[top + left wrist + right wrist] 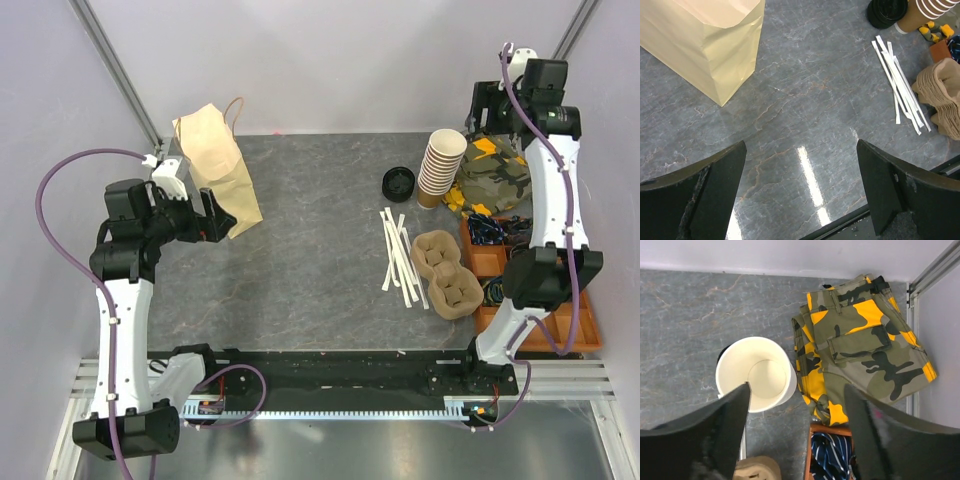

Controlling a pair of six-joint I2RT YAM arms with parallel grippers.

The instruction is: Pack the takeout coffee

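No single lidded kraft cup shows in any view; the takeout coffee is hidden or out of view. A tan paper bag (215, 170) stands at the back left and also shows in the left wrist view (705, 40). My left gripper (213, 226) hangs open and empty just in front of the bag, above bare table (800, 190). My right gripper (487, 118) is open and empty at the back right, above a tall stack of lidless paper cups (757, 372) and a camouflage cloth (860, 340); its midpoint shows in the right wrist view (797, 440).
Loose black lids (398, 183) lie left of the cup stack (440, 165). White wrapped sticks (398, 258) and pulp cup carriers (447, 273) lie right of centre. An orange tray (585, 325) with cables sits at the right edge. Walls close the back and sides.
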